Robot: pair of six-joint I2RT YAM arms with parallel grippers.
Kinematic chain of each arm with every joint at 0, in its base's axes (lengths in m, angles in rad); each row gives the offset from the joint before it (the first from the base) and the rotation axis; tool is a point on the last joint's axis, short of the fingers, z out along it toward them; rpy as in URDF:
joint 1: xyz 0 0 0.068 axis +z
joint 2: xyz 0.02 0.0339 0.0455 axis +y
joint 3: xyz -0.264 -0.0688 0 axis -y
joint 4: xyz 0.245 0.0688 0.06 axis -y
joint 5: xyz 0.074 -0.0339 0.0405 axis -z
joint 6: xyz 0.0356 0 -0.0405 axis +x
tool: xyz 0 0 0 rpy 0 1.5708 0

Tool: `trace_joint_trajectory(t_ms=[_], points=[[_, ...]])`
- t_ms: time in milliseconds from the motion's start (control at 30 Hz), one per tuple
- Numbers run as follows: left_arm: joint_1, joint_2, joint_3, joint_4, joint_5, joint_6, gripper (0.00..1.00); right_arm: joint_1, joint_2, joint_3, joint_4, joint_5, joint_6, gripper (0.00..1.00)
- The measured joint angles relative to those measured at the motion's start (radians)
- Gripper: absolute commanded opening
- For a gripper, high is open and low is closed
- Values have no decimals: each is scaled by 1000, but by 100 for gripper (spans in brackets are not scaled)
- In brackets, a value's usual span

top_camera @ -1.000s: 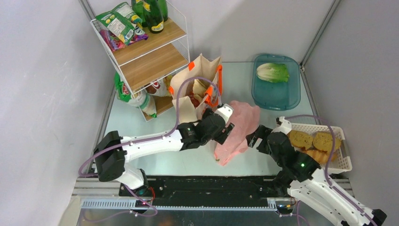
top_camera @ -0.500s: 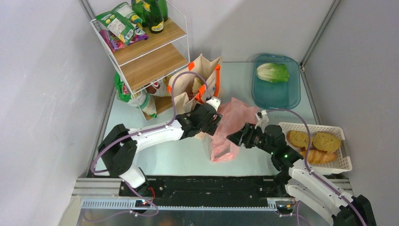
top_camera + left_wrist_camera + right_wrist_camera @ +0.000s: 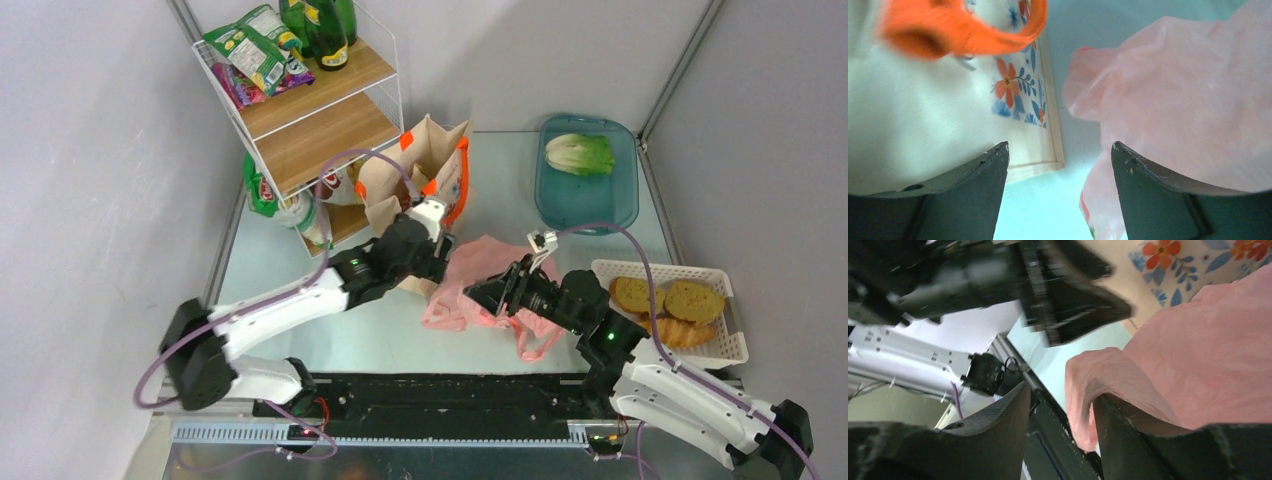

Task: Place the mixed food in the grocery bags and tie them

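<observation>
Your left gripper (image 3: pixel 428 222) stood open just beside the near face of the beige tote (image 3: pixel 420 165). In its wrist view the left gripper (image 3: pixel 1059 146) had nothing between its fingers, with the tote's (image 3: pixel 923 110) floral print and an orange handle (image 3: pixel 968 30) to the left and the pink bag (image 3: pixel 1198 90) to the right. The pink bag (image 3: pixel 480 262) lay crumpled on the table (image 3: pixel 270 270) between your two arms, just near of the tote, with one loop handle (image 3: pixel 535 345) trailing toward the near edge. Your right gripper (image 3: pixel 488 295) reached in from the right and sat against the bag. Seen from the right wrist, the right gripper (image 3: pixel 1060 392) had its jaws apart, and a fold of the pink bag (image 3: pixel 1208 365) draped over the inner edge of one finger without being pinched. The lettuce (image 3: pixel 580 153) was on the teal tray (image 3: pixel 600 210) at the far right, well apart from both bags. The bread rolls (image 3: pixel 665 300) were in the white basket (image 3: pixel 725 350) at the right edge.
</observation>
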Motion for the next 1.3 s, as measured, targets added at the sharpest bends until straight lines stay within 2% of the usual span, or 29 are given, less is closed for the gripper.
trace_joint_trajectory(t_ms=[233, 367, 467, 600, 800, 900, 1100, 1300], points=[[-4, -446, -210, 15, -4, -53, 82, 3, 32, 2, 31, 142, 40, 33], [-32, -621, -315, 30, 6, -68, 75, 11, 66, 30, -15, 270, 137, 26], [-91, -684, -391, 77, 30, -47, 69, 34, 84, 76, -85, 372, 240, 25], [-181, -674, -442, 136, 36, 31, 69, 52, 116, 154, -203, 459, 383, 23], [-366, -503, -436, 194, -68, 256, 72, 68, 153, 225, -316, 496, 542, 23], [-415, -420, -419, 198, -134, 347, 74, 76, 152, 225, -333, 496, 573, 22], [-437, -373, -408, 245, -219, 446, 74, 81, 148, 225, -349, 495, 602, 22], [-438, -345, -406, 336, -222, 501, 74, 85, 140, 225, -351, 495, 603, 22]])
